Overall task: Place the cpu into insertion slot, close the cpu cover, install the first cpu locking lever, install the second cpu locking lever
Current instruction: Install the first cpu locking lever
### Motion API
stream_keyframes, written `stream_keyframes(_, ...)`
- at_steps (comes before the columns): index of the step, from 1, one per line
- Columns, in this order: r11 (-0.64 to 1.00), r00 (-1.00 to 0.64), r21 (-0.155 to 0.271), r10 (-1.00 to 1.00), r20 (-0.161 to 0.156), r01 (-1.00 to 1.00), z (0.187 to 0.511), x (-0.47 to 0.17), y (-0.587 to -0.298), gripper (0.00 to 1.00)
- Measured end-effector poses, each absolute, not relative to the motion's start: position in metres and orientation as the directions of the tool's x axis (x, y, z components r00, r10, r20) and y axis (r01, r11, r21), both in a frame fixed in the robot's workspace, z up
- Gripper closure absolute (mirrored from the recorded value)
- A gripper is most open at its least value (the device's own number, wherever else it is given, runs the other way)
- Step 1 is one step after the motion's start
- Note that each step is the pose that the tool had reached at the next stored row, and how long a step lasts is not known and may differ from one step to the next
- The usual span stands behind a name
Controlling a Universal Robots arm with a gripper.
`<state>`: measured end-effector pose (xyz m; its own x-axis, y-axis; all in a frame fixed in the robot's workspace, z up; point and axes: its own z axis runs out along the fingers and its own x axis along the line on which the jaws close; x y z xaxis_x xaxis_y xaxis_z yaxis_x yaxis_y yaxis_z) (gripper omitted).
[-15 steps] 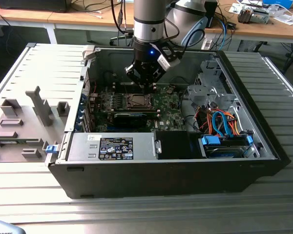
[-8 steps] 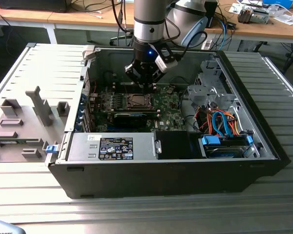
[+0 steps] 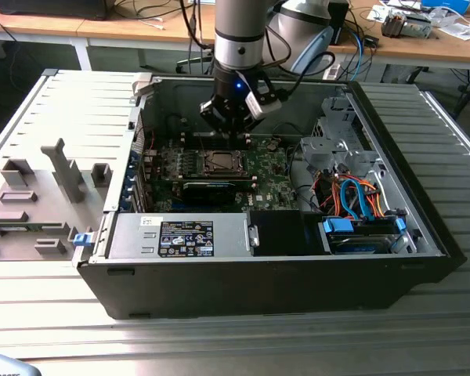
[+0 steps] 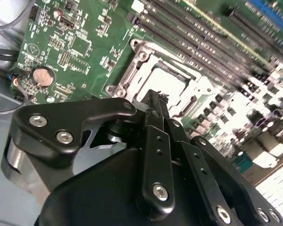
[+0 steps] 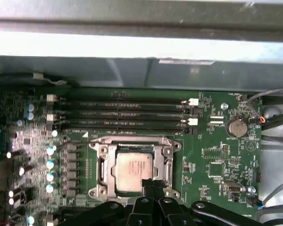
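1. The arm [image 3: 239, 31] comes down near-vertically from the top of the exterior view, its silver-grey wrist section pointing straight downward.
2. The black gripper [image 3: 233, 135] hangs below the wrist, a blue light glowing on its body.
3. In both wrist views the jaws are drawn together, the slim black fingers [image 4: 156, 123] meeting at the tips.
4. The linkage bars fan outward behind the fingertips [image 5: 151, 184].

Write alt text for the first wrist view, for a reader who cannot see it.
A silvery cpu sits in its metal-framed socket on a green motherboard, with the black pincer over the socket's near edge. Beyond the socket run long dark memory slots, a round coin battery sits off to one side, and the grey case wall rises behind.
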<state>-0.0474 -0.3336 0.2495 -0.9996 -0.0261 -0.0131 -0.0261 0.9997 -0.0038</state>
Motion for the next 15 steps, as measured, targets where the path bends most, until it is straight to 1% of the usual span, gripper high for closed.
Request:
stream_keyframes(2, 0.999, -1.000, 0.036, -0.025, -0.014, -0.025, 0.2495, -0.0485, -0.3336, 0.89)
stream_keyframes(3, 0.999, -1.000, 0.048, -0.025, -0.014, -0.025, 0.2495, -0.0486, -0.3336, 0.89)
stream_keyframes(4, 0.998, -1.000, 0.052, -0.025, -0.015, -0.026, 0.2495, -0.0487, -0.3336, 0.89)
stream_keyframes(8, 0.996, -0.998, 0.053, -0.069, -0.015, -0.070, 0.2495, -0.0486, -0.3336, 0.89)
stream_keyframes(12, 0.996, -0.997, 0.052, -0.072, -0.015, -0.072, 0.2495, -0.0486, -0.3336, 0.89)
stream_keyframes(14, 0.996, -0.997, 0.042, -0.072, -0.014, -0.072, 0.2495, -0.0488, -0.3336, 0.89)
stream_keyframes(15, 0.997, -0.997, 0.022, -0.072, -0.012, -0.073, 0.2495, -0.0487, -0.3336, 0.89)
